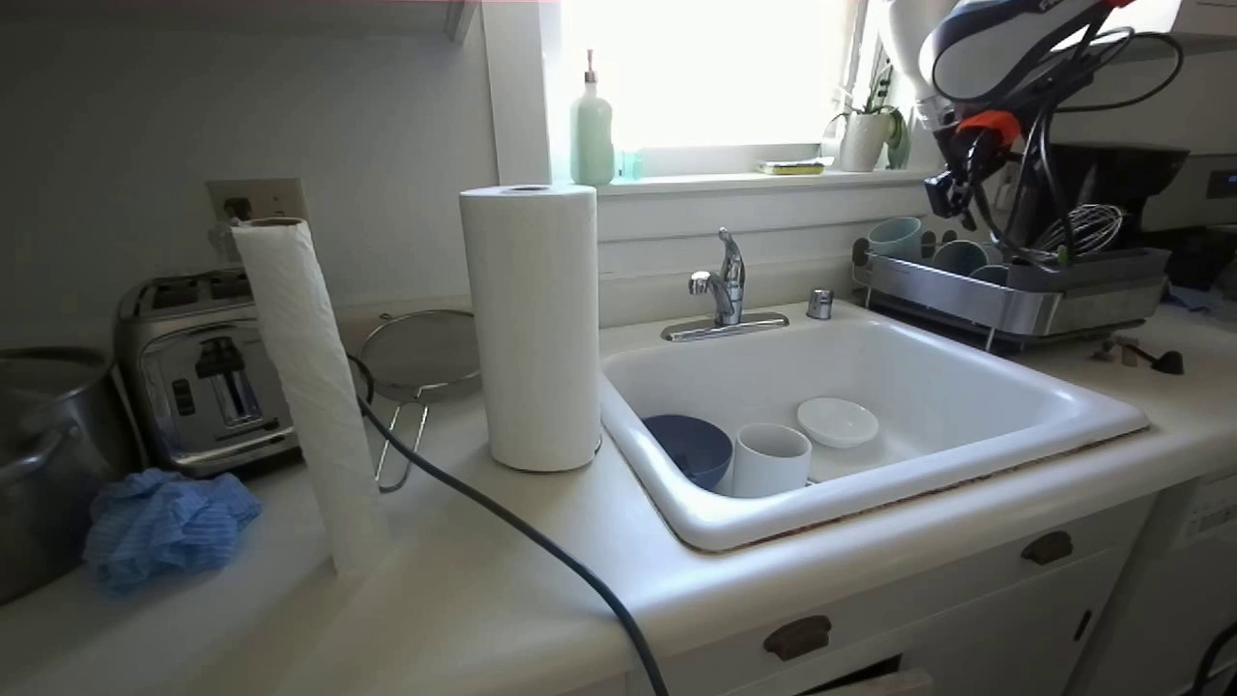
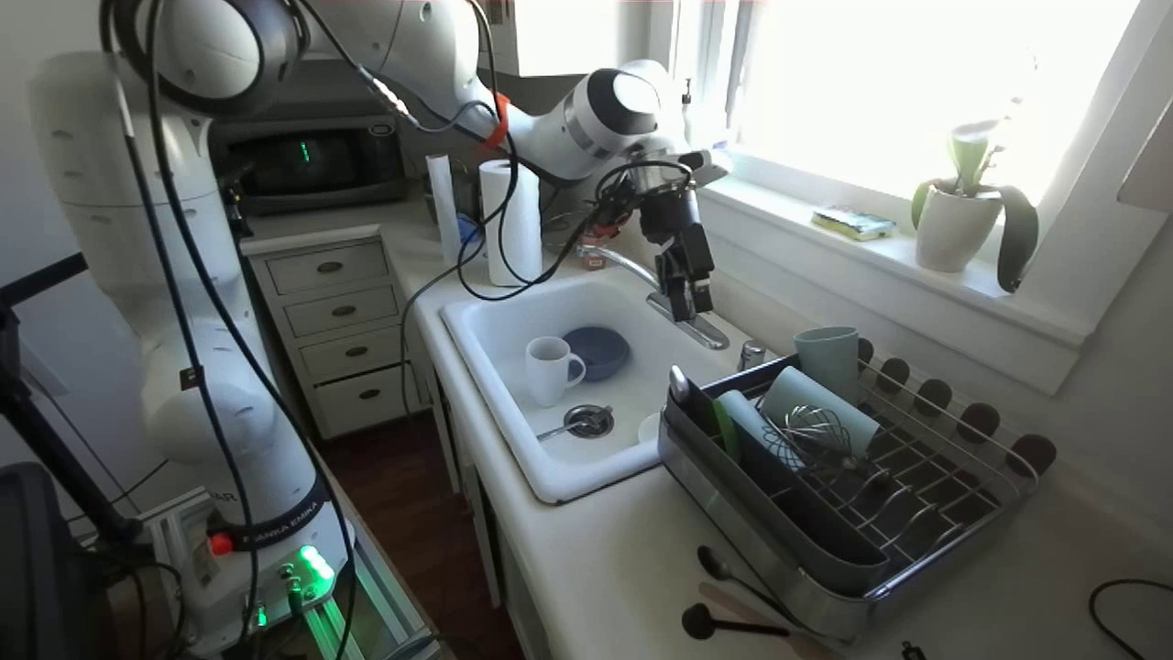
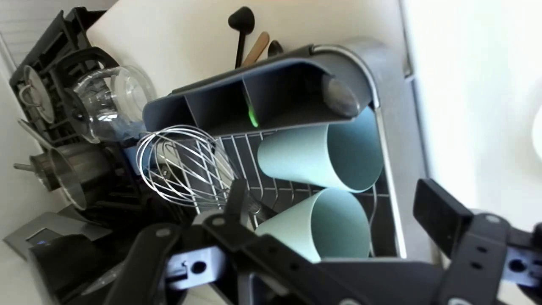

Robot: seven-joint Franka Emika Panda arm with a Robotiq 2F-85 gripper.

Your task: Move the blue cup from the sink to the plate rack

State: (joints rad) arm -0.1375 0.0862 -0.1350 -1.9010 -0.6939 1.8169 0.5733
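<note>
One steel pot (image 1: 58, 464): far left on the off-white counter (image 1: 483, 580), beside one crumpled blue cloth (image 1: 174, 517).
One chrome two-slot toaster (image 1: 198, 372): behind the cloth.
Two white paper rolls: thin roll (image 1: 309, 406) beside the toaster; thick roll (image 1: 536, 329) close to the rim of the large white rectangular ceramic sink (image 1: 918, 469).
Sink load, four items: one dark blue round bowl (image 1: 688, 449) and one white ceramic mug (image 1: 771, 464) at the roll end; one small white dish (image 1: 837, 422); one metal utensil (image 2: 559, 429) over the drain. Bare basin floor shows between bowl and dish.
Sink edges: one chrome faucet (image 1: 732, 290) on the back ledge; one low grey metal plate rack (image 1: 957, 295) near the opposite end.
Black two-finger gripper (image 3: 336, 201): fingers spread wide; hangs above the sink end of the rack, apart from its load.
Three pale teal-blue plastic cups (image 2: 827, 367): all in the rack, one at its back corner, two lying with mouths toward the sink; which is the task's blue cup, cannot be told.
One wire whisk (image 3: 190, 165): on the rack wires, beside the cups.
Rack room: open wire slots past the whisk; one dark grey three-compartment caddy (image 2: 843, 555) along the front edge, five dark round pegs (image 2: 978, 423) along the back.
Three utensils (image 2: 701, 621): two black, one light brown, on the counter before the rack.
</note>
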